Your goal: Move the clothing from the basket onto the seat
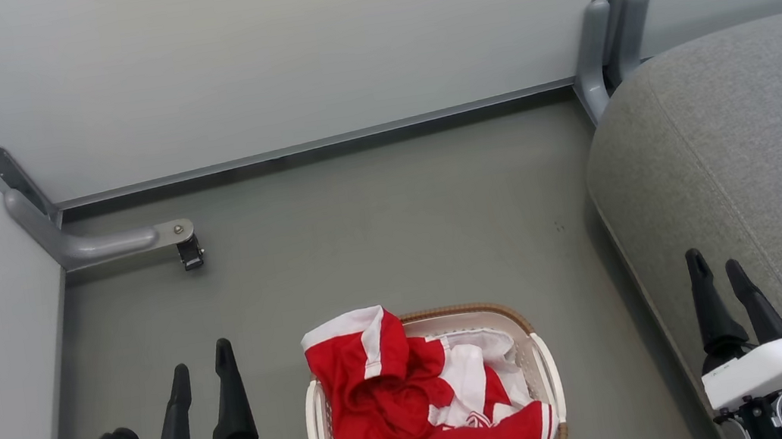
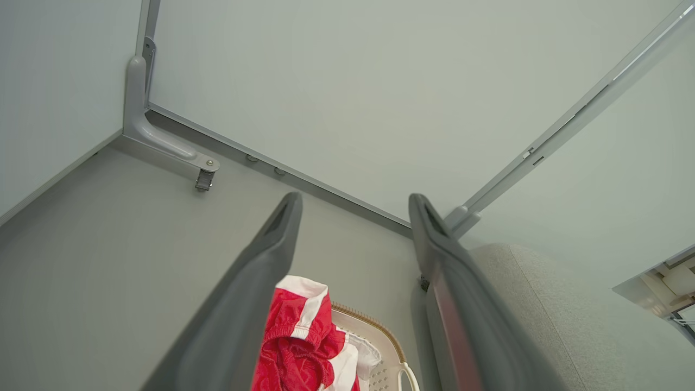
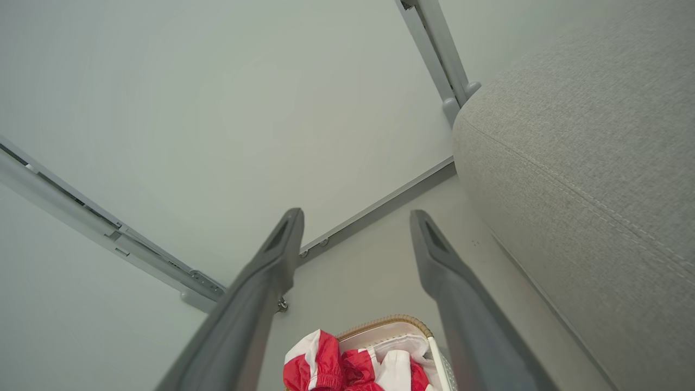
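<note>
The clothing, red with white stripes and panels, is heaped in the basket, a white perforated one with a brown woven rim, on the floor at the bottom centre of the head view. One garment hangs over the basket's far left rim. The grey seat fills the right side. My left gripper stands open left of the basket, holding nothing. My right gripper stands open over the seat's front edge, also holding nothing. The clothing and seat show past the left gripper; the clothing, basket and seat show past the right gripper.
Pale partition walls close off the back and left. A grey metal foot with a small caster juts onto the floor at the left, and a grey post stands by the seat's back corner. Grey floor lies beyond the basket.
</note>
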